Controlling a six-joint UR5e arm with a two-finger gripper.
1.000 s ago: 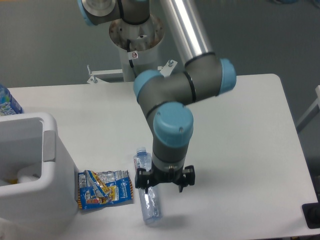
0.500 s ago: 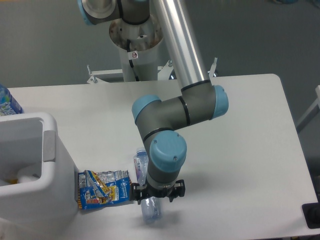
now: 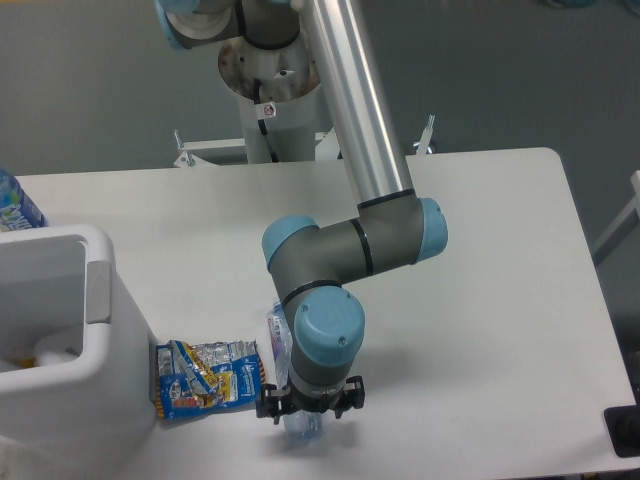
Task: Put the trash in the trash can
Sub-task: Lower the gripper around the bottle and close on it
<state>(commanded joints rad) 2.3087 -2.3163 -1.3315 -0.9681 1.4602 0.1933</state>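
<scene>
The clear plastic water bottle (image 3: 279, 331) lies on the white table with its blue cap pointing toward me; its middle is hidden under my wrist. My gripper (image 3: 305, 412) is low over the bottle's lower half, and its black fingers stand apart on either side of the bottle, open. The blue-and-yellow foil snack packet (image 3: 210, 377) lies flat just left of the bottle, against the trash can. The trash can (image 3: 112, 400), white and boxy with a grey patch on its rim, stands at the left edge.
A second bottle with a blue label (image 3: 14, 206) stands behind the trash can at the far left. Pale items (image 3: 45, 354) lie inside the can. The robot base (image 3: 270, 90) is at the back. A black object (image 3: 624, 430) sits past the table's front right corner.
My arm has swung left and toward the front, and the gripper has come down to straddle the bottle's lower half. Bottle and packet have not moved.
</scene>
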